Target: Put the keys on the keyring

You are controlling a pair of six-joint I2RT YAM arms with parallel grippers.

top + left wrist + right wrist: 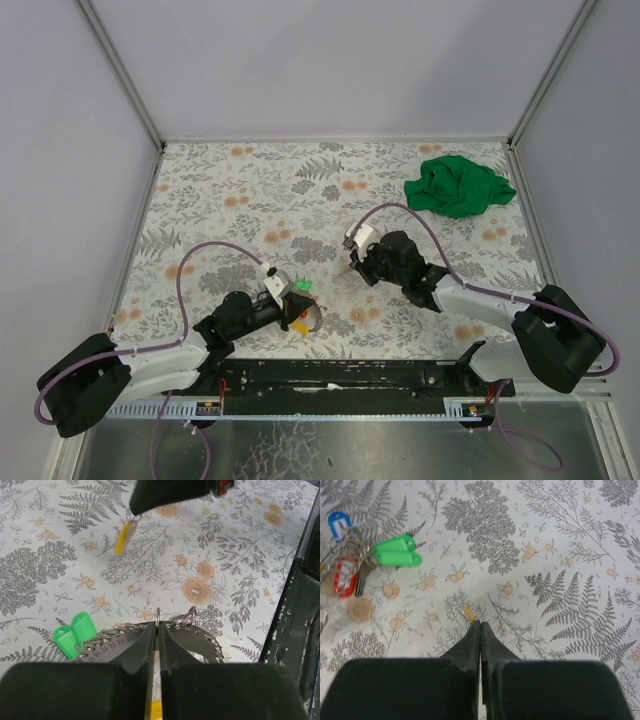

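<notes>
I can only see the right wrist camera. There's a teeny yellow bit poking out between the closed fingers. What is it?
Observer: The left wrist view shows it's a yellow tag, dangling below the shut right gripper.
Operator: Is the other gripper holding anything?
Observer: Yes. The left gripper is shut on the thin keyring, which sits edge-on between its tips.
Operator: Is there anything else on the table I can't see?
Observer: A green cloth is bunched near the far right corner, away from both grippers.
</notes>
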